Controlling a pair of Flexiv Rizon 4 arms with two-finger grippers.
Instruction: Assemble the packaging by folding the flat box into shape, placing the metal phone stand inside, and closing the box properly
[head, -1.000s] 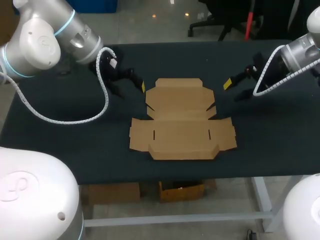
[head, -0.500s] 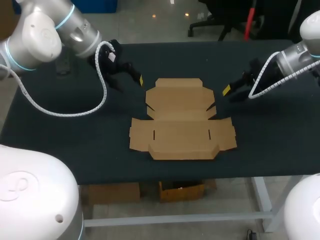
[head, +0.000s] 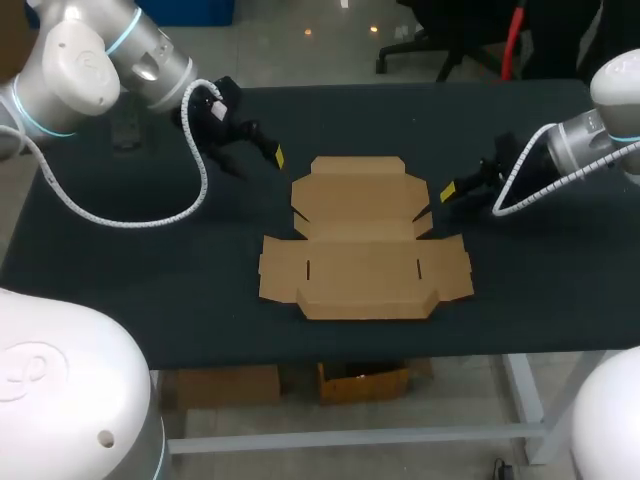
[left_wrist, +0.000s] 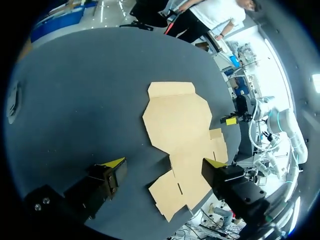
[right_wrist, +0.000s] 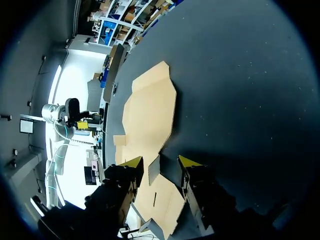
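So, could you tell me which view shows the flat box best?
The head view: the flat box lies whole, every flap visible. The left wrist view shows most of it, ahead of the left claw. The right wrist view shows it foreshortened, partly behind the right claw.

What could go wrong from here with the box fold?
1. The cardboard box lies flat and loose on the table. A push from one side may slide it rather than fold it.
2. The right gripper is open at a small side flap. Pinching only that flap may crease or tear it.
3. The left gripper is open and apart from the box, so nothing braces the sheet.
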